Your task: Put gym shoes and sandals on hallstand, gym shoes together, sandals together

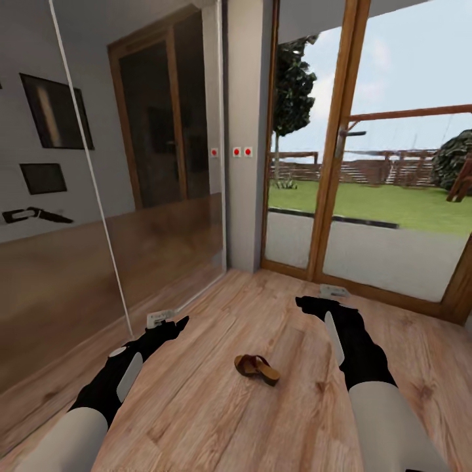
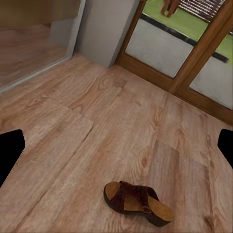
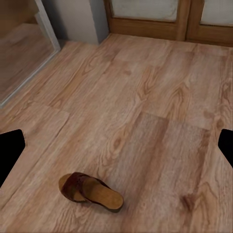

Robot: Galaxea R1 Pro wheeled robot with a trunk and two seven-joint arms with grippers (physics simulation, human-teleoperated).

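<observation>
Sandal (image 1: 257, 368) on floor between both end effectors

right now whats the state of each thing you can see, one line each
sandal: lying sole-down on the corridor floor, between the two arms, not picked up
left gripper: open, empty, above the floor
right gripper: open, empty, above the floor
glass door: shut
mirrored wardrobe door: shut

Daylight came through a wood-framed glass door (image 1: 367, 164); a mirrored wardrobe (image 1: 98, 196) stood beside a grey pillar (image 1: 249, 131)
</observation>
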